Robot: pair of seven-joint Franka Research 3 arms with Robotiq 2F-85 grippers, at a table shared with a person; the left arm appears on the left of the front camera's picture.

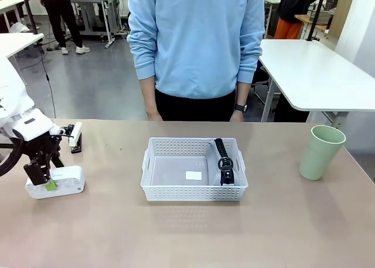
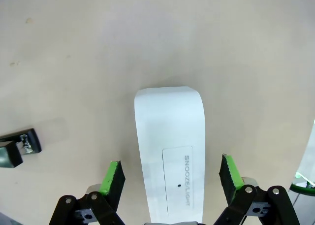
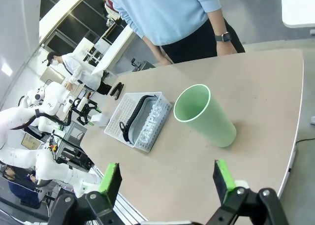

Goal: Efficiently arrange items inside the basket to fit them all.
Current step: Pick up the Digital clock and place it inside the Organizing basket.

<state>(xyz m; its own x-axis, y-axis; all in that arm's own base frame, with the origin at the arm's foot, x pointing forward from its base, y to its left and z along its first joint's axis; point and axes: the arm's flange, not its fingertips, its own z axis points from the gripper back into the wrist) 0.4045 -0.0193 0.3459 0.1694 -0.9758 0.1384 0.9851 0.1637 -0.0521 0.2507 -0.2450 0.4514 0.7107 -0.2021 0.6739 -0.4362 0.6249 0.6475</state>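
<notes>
1. Straddling the white rounded rectangular box [image 2: 167,121], my left gripper [image 2: 172,165] has its fingers spread wide. One green pad [image 2: 112,178] stands on each side of the box, with a strip of table between pad and box, so nothing is clamped.
2. The box lies flat on the tan table [image 1: 176,233]. Its length runs away from my left fingers, and a printed label panel faces up between them.
3. The small black stapler [image 2: 17,147] lies off to one side of my left fingers, apart from the box.
4. My right gripper [image 3: 165,167] also has its fingers apart, holding nothing, and the table top shows between them.
5. The pale green cup [image 3: 206,114] is beyond my right fingers, well clear of them. In the front view it stands upright, mouth up.
6. The white rectangular plastic basket with perforated sides [image 1: 193,193] sits past the cup from my right fingers, between my two grippers and touched by neither.
7. The grey soft pouch with a black zipper edge and ring pull [image 1: 212,162] stands on edge inside the basket. It leans against the end wall nearer my right fingers, and a small white sticker [image 1: 193,175] lies on the basket floor beside it.
8. A person in a light blue sweatshirt [image 1: 196,39] stands at the far side of the table behind the basket. Both hands hang at the table edge, and a dark watch [image 1: 240,108] is on one wrist.
</notes>
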